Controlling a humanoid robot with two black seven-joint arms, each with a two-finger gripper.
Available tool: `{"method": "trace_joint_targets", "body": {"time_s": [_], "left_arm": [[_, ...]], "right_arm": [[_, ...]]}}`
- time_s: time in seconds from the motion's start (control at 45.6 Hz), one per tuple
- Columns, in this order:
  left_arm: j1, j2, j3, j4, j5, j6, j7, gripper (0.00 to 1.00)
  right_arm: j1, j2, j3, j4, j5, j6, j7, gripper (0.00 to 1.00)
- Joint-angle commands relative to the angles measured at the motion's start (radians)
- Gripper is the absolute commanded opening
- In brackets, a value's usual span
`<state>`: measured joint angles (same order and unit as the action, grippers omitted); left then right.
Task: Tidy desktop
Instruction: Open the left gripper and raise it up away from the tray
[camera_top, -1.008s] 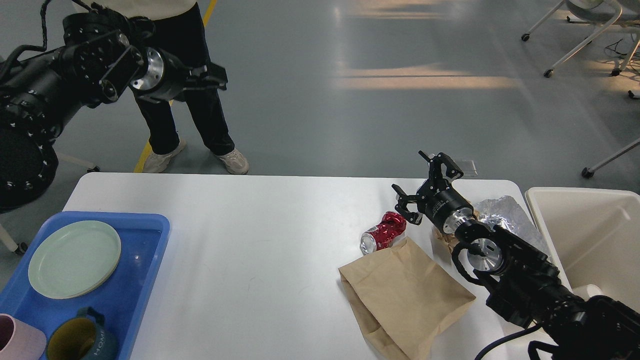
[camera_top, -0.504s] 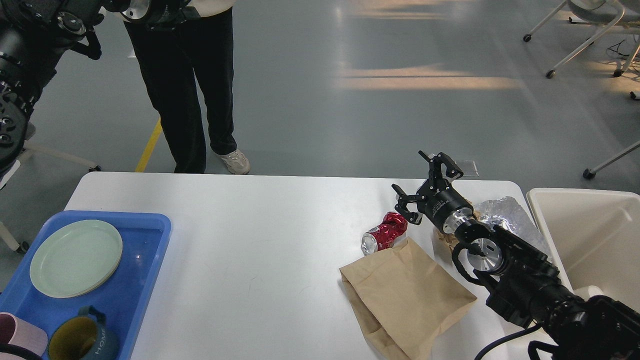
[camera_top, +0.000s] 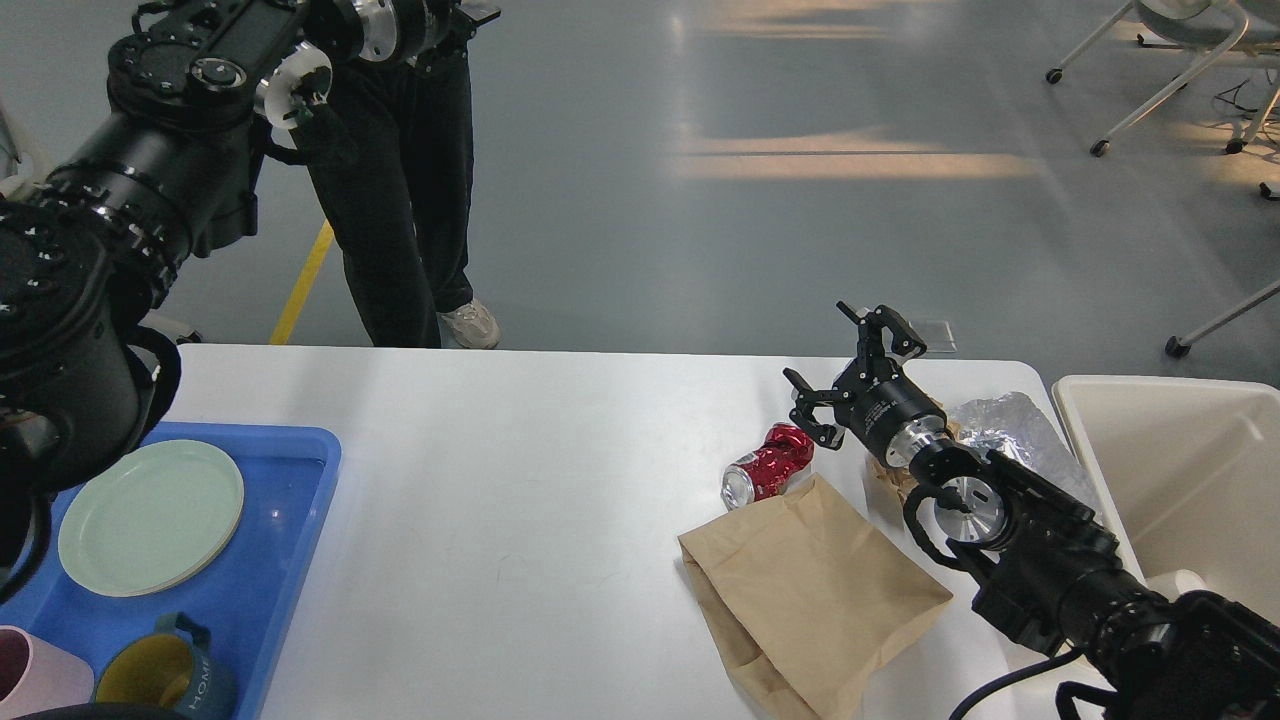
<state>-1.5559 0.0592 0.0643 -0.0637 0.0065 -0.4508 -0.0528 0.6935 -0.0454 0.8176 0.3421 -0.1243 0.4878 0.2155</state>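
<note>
Both arms raised over desktop (camera_top: 520, 450)

White matte desktop (camera_top: 520, 470), level, rounded corners

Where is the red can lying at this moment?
In the head view, the red can lies on its side on the right part of the white desktop, just beyond the brown paper bag and beside the open right claw.

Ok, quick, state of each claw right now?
Left claw: raised at the top edge of the view, cut off, cannot be told.
Right claw: open, holding nothing, above the desktop beside the crushed red can.
</note>
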Motion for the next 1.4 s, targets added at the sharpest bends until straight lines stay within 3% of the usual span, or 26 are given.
{"method": "trace_joint_targets", "body": {"time_s": [0.0,0.307,0.657,0.942,1.139,1.38], "left_arm": [[0.023,-0.010,-0.092,-0.001,0.000,0.001,0.001,0.97],[0.117,-0.022,-0.337,-0.001,-0.005,0.004,-0.001,0.97],[0.417,-0.035,-0.590,-0.001,-0.026,0.040,0.001,0.97],[0.580,-0.036,-0.626,-0.001,-0.033,0.057,0.002,0.97],[0.617,-0.036,-0.635,-0.002,-0.051,0.054,-0.110,0.97],[0.658,-0.038,-0.633,-0.001,-0.049,0.046,-0.372,0.97]], "right_arm": [[0.000,-0.001,0.000,0.000,0.000,0.000,0.001,1.00],[0.000,0.001,0.000,0.000,0.000,0.000,0.001,1.00],[0.000,0.001,0.000,0.000,0.000,0.000,0.001,1.00],[0.000,-0.001,0.000,0.000,0.000,0.002,-0.001,1.00],[0.000,-0.001,0.000,0.000,0.000,0.002,-0.001,1.00],[0.000,-0.001,0.000,0.000,0.000,0.002,0.001,1.00]]}}
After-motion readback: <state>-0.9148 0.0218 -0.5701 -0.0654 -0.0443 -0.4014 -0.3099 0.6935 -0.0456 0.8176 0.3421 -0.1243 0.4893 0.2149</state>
